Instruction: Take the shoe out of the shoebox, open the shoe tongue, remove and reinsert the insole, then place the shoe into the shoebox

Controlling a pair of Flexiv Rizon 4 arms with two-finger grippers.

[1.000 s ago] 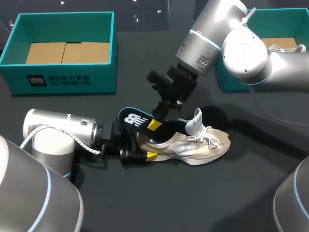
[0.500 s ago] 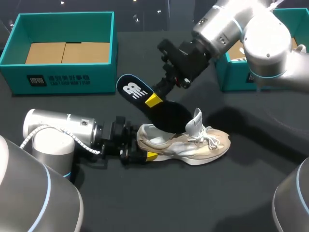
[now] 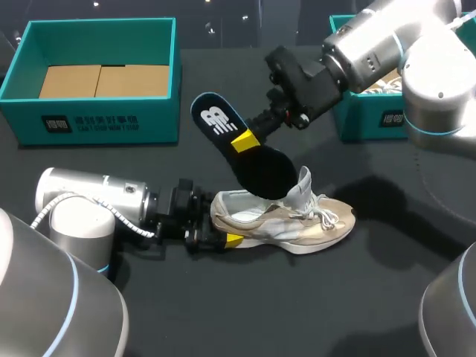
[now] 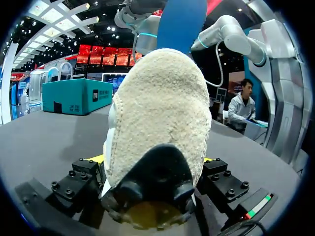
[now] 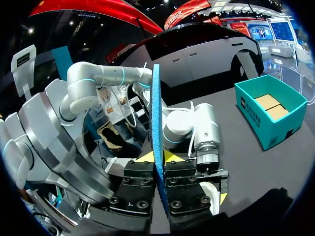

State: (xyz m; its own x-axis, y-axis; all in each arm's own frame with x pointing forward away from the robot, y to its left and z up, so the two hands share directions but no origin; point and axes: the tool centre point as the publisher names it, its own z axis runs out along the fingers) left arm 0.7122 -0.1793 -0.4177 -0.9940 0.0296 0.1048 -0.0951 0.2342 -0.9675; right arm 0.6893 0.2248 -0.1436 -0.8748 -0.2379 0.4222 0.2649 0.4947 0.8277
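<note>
Clamping the shoe [image 3: 286, 219] at its heel in the left jaws, pressed against the suede from both sides, sole down on the bench [image 3: 335, 297]. Pinching the insole [image 3: 245, 152] near mid-length in the right jaws, clenched on its two faces. Holding it aloft and tilted: printed heel end up toward the left shoebox [image 3: 163, 123], dark toe end down by the shoe's mouth. Impossible to tell whether clear of the collar. With the tongue [image 3: 300, 187] flipped upright and the laces slack, a wide way in.

Expect a thin, light, bendy sheet of foam, likely to droop past the pinch and to buckle if shoved from far back. Best gripped flat across its faces and fed toe end first. Treat the shoe as light, soft in the upper, firmer at heel and sole; take hold there, not by mesh or laces.
</note>
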